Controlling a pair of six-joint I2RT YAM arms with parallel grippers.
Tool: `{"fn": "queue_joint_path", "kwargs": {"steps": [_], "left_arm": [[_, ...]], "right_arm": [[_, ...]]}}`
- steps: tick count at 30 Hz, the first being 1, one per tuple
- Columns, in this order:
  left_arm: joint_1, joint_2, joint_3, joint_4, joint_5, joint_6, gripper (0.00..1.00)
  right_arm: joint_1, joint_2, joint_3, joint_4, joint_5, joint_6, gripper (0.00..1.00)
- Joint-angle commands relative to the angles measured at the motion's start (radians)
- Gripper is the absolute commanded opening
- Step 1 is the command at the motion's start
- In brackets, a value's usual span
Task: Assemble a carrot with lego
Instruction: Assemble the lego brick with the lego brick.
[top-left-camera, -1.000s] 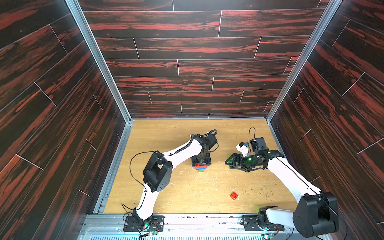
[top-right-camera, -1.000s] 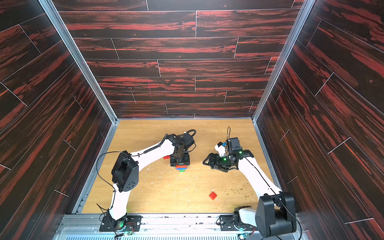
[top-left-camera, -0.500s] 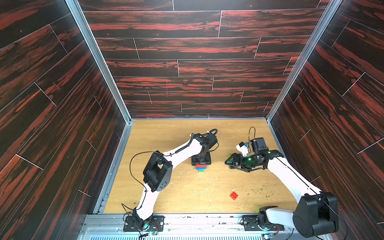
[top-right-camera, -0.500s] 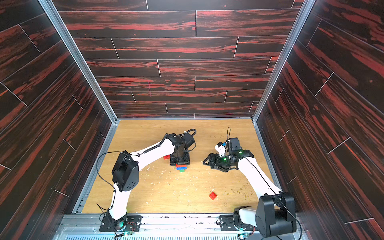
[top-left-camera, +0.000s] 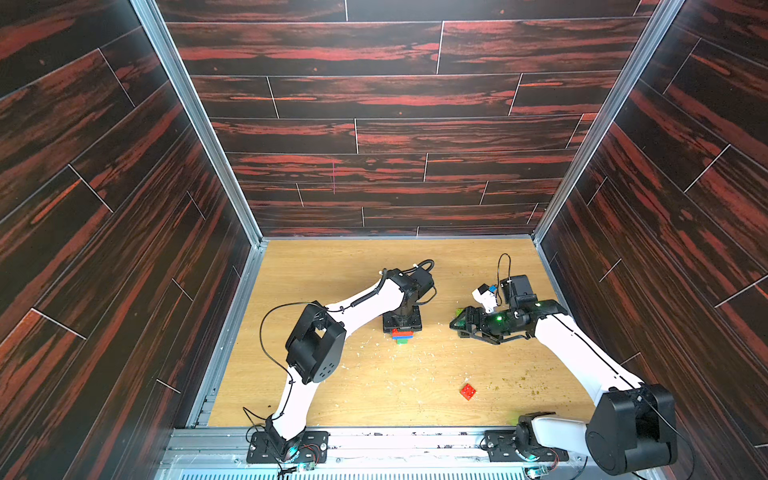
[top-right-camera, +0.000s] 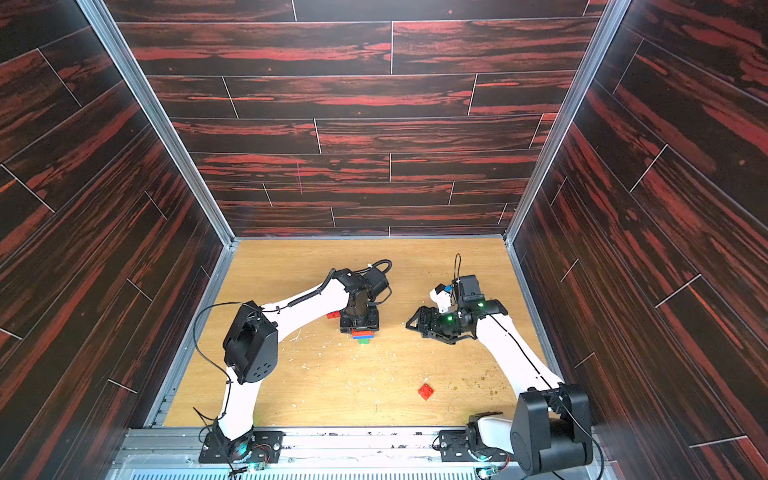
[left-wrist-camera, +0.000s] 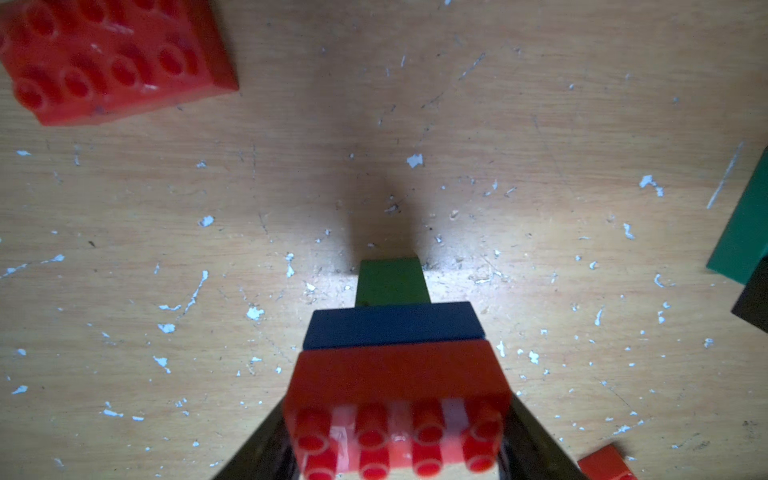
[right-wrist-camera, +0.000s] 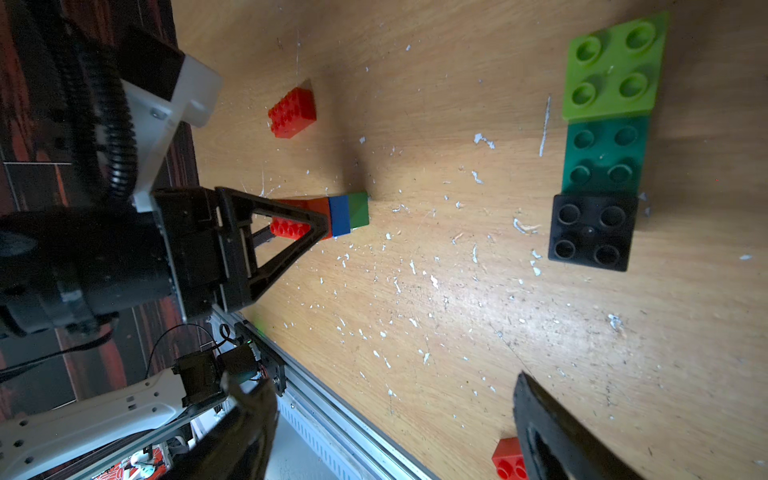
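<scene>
Now the left gripper (top-left-camera: 402, 327) points straight down over the middle of the light wooden tabletop (top-left-camera: 332, 270). Its jaws are clamped tight on the part-built carrot (left-wrist-camera: 395, 332), a short stack of studded plastic bricks. The grip sits on the long red brick (left-wrist-camera: 399, 374) at the top of that stack. Under it comes the blue brick (left-wrist-camera: 392, 326), and under that the small green tip brick (left-wrist-camera: 390, 280), whose low end rests on the wood. So the stack stands upright, green end down, with the red studs facing up between the fingers.

Across the table, the right gripper (right-wrist-camera: 374, 378) hangs low on its side, jaws spread wide, with nothing between the fingers (right-wrist-camera: 548, 436). Close to it three flat pieces lie edge to edge in a row: a lime square brick (right-wrist-camera: 615, 66), a teal square brick (right-wrist-camera: 602, 153) and a black square brick (right-wrist-camera: 592, 232). They are touching one another and well apart from the stack.

A second long red brick (top-right-camera: 332, 315) lies flat just beside the left gripper, studs up. A small red square brick (top-left-camera: 468, 391) sits alone toward the front of the table, on the right arm's side and clear of both grippers. White flecks (right-wrist-camera: 432, 282) dot the wood all around.
</scene>
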Motion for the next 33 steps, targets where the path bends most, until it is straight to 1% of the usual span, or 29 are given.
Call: {"fn": "queue_joint_path", "kwargs": {"steps": [1,5,10,17,26,29,33], "left_arm": [[0.009,-0.001,-0.051,-0.004,0.002,-0.016,0.44],[0.017,0.002,-0.055,0.003,0.008,-0.017,0.43],[0.018,0.043,-0.031,-0.016,0.029,0.006,0.42],[0.017,0.040,-0.082,0.013,0.044,-0.001,0.40],[0.016,0.076,-0.012,-0.037,0.031,0.030,0.40],[0.016,0.070,-0.018,-0.036,0.030,0.030,0.42],[0.016,0.060,-0.012,-0.034,0.024,0.029,0.50]], "right_arm": [[-0.004,0.017,0.013,-0.015,-0.003,-0.001,0.90],[-0.004,0.022,0.017,-0.013,-0.004,-0.002,0.90],[-0.004,0.028,0.022,-0.015,-0.004,-0.007,0.90],[-0.004,0.031,0.031,-0.020,-0.001,-0.010,0.90],[-0.004,0.043,0.047,-0.021,-0.001,-0.014,0.90],[-0.004,0.044,0.051,-0.027,0.003,-0.016,0.90],[-0.004,0.042,0.050,-0.027,0.005,-0.016,0.90]]}}
